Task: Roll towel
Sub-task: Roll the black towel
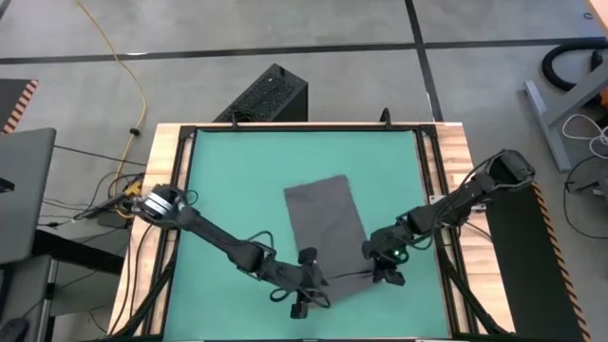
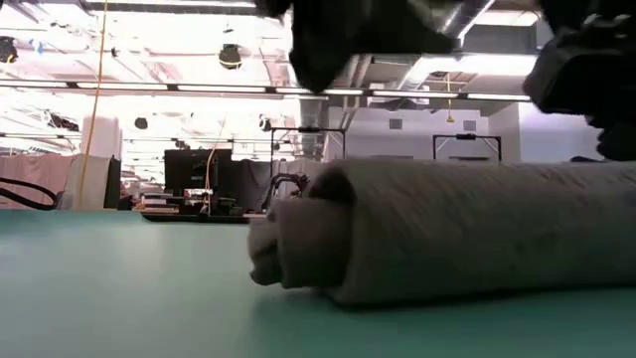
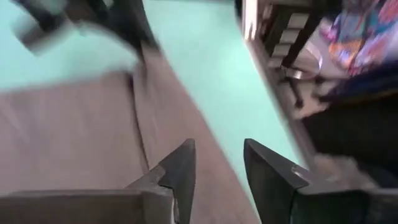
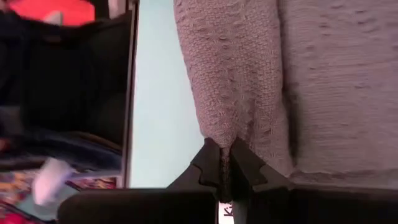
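- Dark grey soft cloth towel (image 1: 328, 228) lies on the teal green mat surface (image 1: 237, 180), its near end rolled.
- Left gripper (image 3: 217, 168): fingers parted, holding nothing, over the roll's left end.
- Right gripper (image 4: 227, 163): fingers pinched onto the roll.

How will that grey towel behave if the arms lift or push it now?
The towel would probably sag if lifted; its rolled end looks soft. Pushed, it may keep rolling on the mat. The right gripper pinches it, so the fabric seems thin and easy to grip.
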